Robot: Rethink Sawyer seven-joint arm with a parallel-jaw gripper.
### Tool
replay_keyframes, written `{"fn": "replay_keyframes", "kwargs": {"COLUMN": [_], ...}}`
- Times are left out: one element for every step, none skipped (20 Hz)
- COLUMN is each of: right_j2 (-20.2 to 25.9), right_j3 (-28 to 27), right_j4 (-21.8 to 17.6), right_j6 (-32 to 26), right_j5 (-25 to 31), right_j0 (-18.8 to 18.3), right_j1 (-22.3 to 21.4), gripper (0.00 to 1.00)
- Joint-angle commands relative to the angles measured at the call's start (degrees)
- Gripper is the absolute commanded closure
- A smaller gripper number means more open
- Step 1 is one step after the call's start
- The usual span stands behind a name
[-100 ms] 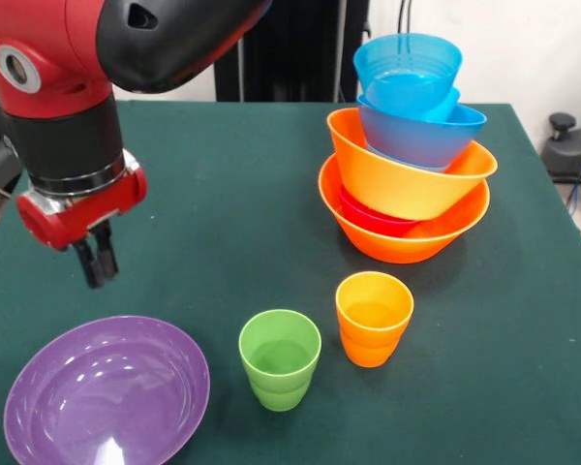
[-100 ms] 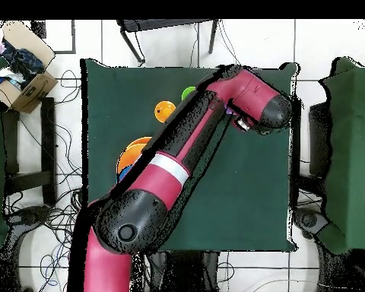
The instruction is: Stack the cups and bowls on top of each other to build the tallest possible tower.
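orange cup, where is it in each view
Front view: the orange cup stands upright on the green table, lower centre-right, in front of the tower.
Overhead view: upper centre, partly hidden beside the arm.
Shared landmark: the green cup, next to it in both.

Tower (image 1: 407, 165) behind two cups (image 1: 374, 318); bowl (image 1: 107, 392) left of cups.

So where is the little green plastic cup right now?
In the front view, the small green plastic cup stands upright on the green table near the front edge, between the wide purple bowl to its left and the orange cup to its right.
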Motion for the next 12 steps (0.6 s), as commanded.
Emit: {"fn": "replay_keyframes", "kwargs": {"right_j2": [6.85, 6.88, 7.54, 7.68, 7.12, 6.56, 6.60, 6.65, 6.92, 6.92, 6.72, 6.79], "right_j3": [-5.00, -5.09, -4.53, -3.82, -3.75, -3.68, -3.55, -3.41, -3.23, -2.96, -2.66, -2.26], "right_j4": [2.08, 2.54, 3.07, 2.91, 2.34, 1.78, 1.38, 0.99, 0.74, 0.21, -0.32, -0.61], "right_j6": [-11.00, -10.65, -12.43, -15.12, -14.90, -14.68, -16.45, -18.22, -20.67, -22.33, -23.08, -24.35], "right_j5": [0.31, -0.64, -1.70, -1.84, -1.62, -1.39, -1.11, -0.84, -0.62, -0.84, -1.15, -1.37], "right_j0": [-0.27, -0.55, -0.44, -0.10, -0.16, -0.22, -0.20, -0.17, -0.17, -0.23, -0.44, -0.50], "right_j1": [-0.66, -0.81, -1.74, -2.05, -1.15, -0.24, 0.15, 0.54, 0.56, 0.79, 0.98, 0.94], "gripper": [0.00, 0.00, 0.00, 0.00, 0.00, 0.00, 0.00, 0.00, 0.00, 0.00, 0.00, 0.00]}}
